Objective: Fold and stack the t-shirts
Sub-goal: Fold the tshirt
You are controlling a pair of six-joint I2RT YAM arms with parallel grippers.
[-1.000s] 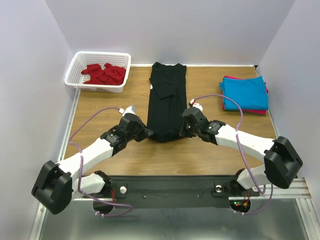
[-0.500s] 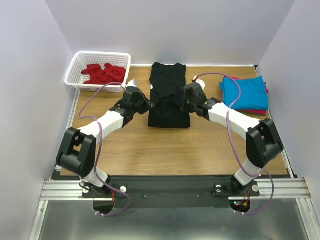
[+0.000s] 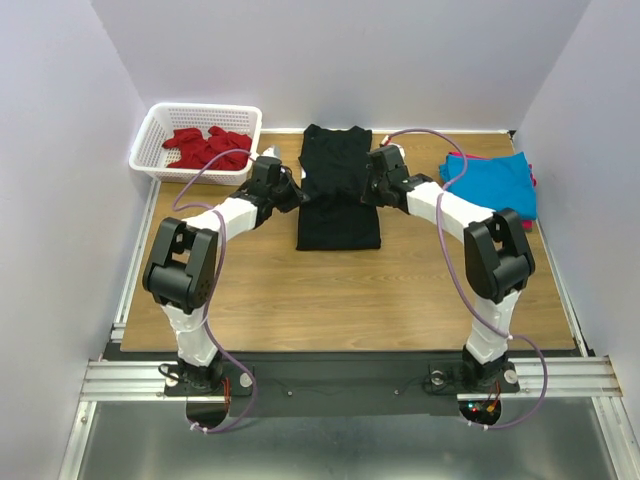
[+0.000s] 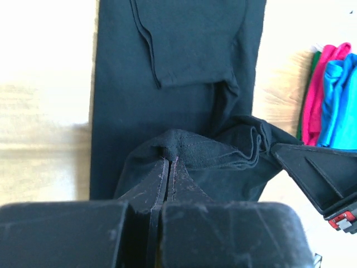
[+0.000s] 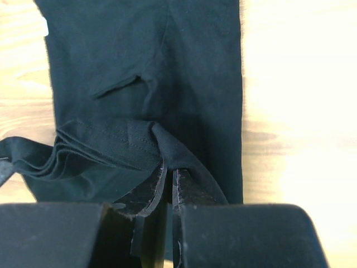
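Observation:
The black t-shirt (image 3: 338,195) lies as a long strip at the table's middle back, its near end folded up over itself. My left gripper (image 3: 291,190) is shut on the hem's left corner (image 4: 184,146). My right gripper (image 3: 368,187) is shut on the hem's right corner (image 5: 162,144). Both hold the hem over the shirt's middle. The turquoise-blue t-shirt (image 3: 492,184) lies folded at the right on a red one (image 3: 529,222), and shows in the left wrist view (image 4: 341,106). More red t-shirts (image 3: 207,147) lie crumpled in the basket.
A white lattice basket (image 3: 160,162) stands at the back left. The folded stack sits close to the right arm's elbow (image 3: 497,250). Grey walls close in the table on three sides. Bare wood (image 3: 330,300) lies in front of the black shirt.
Both grippers carried the black shirt's near hem away from the arm bases toward the collar, folding the strip over itself. The arms are now stretched out far over the table.

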